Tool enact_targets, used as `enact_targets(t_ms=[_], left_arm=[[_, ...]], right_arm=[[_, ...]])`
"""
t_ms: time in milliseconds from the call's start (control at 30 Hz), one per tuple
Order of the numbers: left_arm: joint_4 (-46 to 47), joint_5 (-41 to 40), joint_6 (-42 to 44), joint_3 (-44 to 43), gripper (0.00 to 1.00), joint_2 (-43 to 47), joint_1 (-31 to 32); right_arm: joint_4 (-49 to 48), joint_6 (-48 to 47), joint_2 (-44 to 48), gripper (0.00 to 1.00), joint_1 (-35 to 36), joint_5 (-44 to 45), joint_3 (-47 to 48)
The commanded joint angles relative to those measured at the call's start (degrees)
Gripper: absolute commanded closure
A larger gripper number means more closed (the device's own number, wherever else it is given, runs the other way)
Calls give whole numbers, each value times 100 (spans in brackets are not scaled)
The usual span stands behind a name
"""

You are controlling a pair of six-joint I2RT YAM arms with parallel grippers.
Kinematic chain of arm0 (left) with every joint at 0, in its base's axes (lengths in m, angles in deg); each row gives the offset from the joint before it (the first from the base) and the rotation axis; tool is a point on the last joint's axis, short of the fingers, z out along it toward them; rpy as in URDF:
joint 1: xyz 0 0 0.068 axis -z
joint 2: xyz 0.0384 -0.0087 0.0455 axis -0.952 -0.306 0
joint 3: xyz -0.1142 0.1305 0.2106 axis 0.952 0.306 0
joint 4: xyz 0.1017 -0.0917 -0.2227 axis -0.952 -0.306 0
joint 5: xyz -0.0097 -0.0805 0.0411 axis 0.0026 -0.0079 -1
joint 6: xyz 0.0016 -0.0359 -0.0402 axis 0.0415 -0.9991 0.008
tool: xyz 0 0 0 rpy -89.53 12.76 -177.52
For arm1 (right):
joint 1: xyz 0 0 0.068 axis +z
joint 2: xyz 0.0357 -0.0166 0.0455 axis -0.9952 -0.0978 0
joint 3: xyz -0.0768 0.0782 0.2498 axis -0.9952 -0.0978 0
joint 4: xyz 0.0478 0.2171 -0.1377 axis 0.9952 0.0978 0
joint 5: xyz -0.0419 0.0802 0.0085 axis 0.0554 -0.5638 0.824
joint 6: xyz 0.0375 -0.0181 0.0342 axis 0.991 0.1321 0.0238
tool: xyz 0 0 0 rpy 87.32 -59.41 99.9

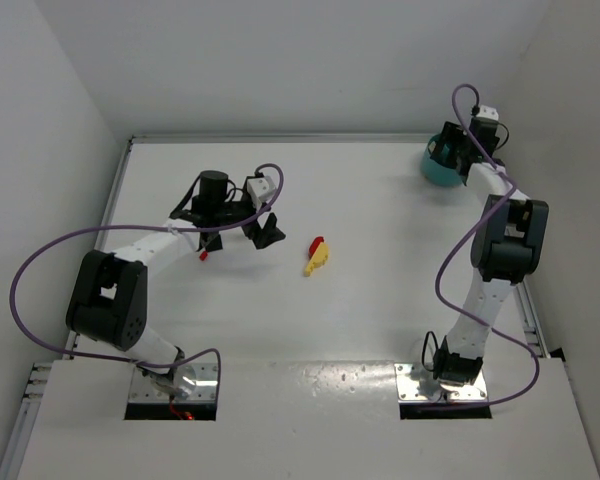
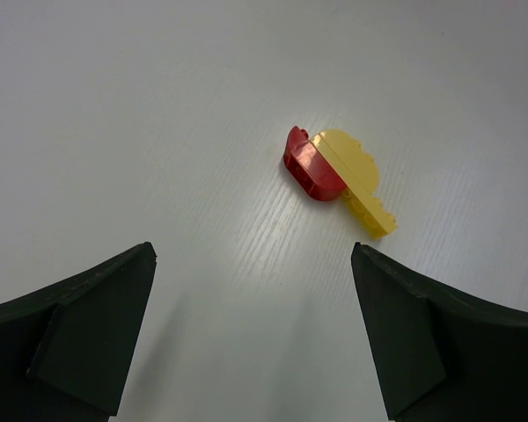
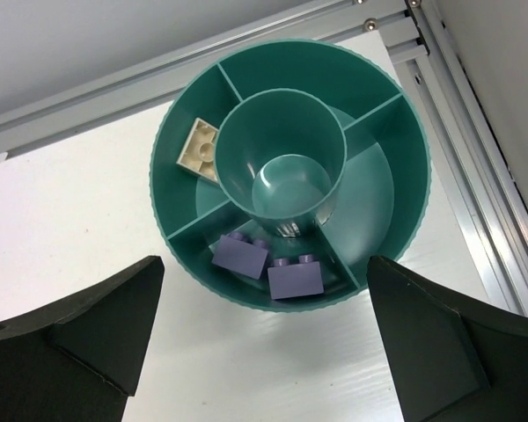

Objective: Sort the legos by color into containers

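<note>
A red lego (image 2: 310,167) and a yellow lego (image 2: 356,180) lie pressed together on the white table, just ahead of my left gripper (image 2: 253,248), which is open and holds nothing. From above, the red one (image 1: 317,242) and the yellow one (image 1: 317,262) sit right of that gripper (image 1: 242,228). Another small red lego (image 1: 203,254) lies by the left arm. The teal bowl (image 3: 405,132) with its containers stands at the far right corner (image 1: 438,172). Two purple legos (image 3: 240,255) (image 3: 295,277) share its near compartment, and a cream-yellow lego (image 3: 200,151) lies in the left one. My right gripper (image 3: 264,259) hovers open above the bowl.
An aluminium rail (image 3: 475,132) runs along the table's right edge close behind the bowl. White walls (image 1: 280,60) enclose the table at the back and sides. The bowl's round middle cup (image 3: 282,141) holds nothing.
</note>
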Motion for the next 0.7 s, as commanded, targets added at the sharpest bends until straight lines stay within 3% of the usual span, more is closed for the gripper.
enact_targets(t_ms=[0, 667], left_arm=[[222, 179, -23, -38, 0, 143, 32], [222, 127, -23, -38, 0, 143, 32]], right_arm=[[-137, -120, 141, 0, 37, 128, 249], [101, -14, -228, 0, 89, -100, 434]])
